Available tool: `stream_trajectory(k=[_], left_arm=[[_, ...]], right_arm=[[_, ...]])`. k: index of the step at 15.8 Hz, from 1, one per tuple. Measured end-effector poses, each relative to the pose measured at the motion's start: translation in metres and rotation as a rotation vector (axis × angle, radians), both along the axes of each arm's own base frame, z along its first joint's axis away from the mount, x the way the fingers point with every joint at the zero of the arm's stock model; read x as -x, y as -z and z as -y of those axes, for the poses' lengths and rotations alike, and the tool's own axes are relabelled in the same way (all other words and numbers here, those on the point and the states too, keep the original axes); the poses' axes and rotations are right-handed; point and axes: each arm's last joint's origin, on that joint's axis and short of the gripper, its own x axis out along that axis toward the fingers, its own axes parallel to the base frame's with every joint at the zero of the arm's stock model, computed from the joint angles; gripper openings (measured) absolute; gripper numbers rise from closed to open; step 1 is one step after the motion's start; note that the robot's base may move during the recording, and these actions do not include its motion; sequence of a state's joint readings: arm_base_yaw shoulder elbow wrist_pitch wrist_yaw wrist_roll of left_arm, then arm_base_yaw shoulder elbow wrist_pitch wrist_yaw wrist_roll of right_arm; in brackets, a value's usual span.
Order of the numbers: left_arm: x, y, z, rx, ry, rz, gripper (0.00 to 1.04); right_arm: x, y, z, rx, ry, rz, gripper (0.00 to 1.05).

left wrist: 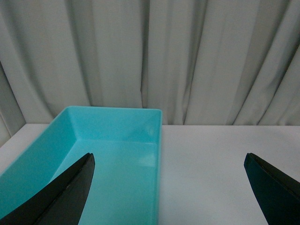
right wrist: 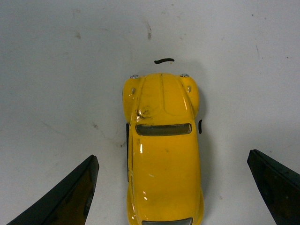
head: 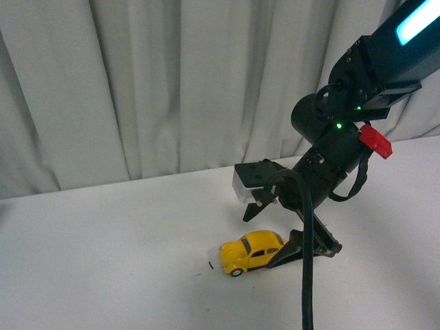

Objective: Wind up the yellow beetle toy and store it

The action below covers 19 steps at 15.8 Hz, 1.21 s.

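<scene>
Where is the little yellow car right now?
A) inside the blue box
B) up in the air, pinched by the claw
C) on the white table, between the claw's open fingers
C: the yellow beetle toy rests on the table, and the right gripper stands open on either side of it, not touching.

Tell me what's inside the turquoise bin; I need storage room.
Only bare floor shows inside the turquoise bin; its near corner is covered by the left gripper's finger.

Teal bin [left wrist: 112,126] on white table [left wrist: 220,154] beneath left end effector [left wrist: 168,158], its fingers [left wrist: 61,197] wide apart, pale curtain [left wrist: 187,56] behind.
</scene>
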State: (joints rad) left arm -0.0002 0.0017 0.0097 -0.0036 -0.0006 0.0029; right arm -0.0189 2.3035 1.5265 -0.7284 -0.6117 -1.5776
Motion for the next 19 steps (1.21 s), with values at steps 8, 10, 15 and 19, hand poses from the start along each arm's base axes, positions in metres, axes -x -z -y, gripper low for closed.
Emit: stream_trajectory(k=[8, 10, 15, 19], left_arm=[[0.000, 0.000, 0.000, 0.000, 0.000, 0.000, 0.98], [0.000, 0.000, 0.000, 0.000, 0.000, 0.000, 0.98], [0.000, 0.000, 0.000, 0.000, 0.000, 0.000, 0.98], [0.000, 0.000, 0.000, 0.000, 0.000, 0.000, 0.98]], right_arm=[[-0.001, 0.009, -0.016, 0.077, -0.055, 0.017, 0.98], [-0.002, 0.008, -0.024, 0.075, -0.066, 0.032, 0.98], [-0.002, 0.009, -0.025, 0.106, -0.050, 0.015, 0.89], [0.002, 0.013, -0.023, 0.145, -0.062, 0.016, 0.68]])
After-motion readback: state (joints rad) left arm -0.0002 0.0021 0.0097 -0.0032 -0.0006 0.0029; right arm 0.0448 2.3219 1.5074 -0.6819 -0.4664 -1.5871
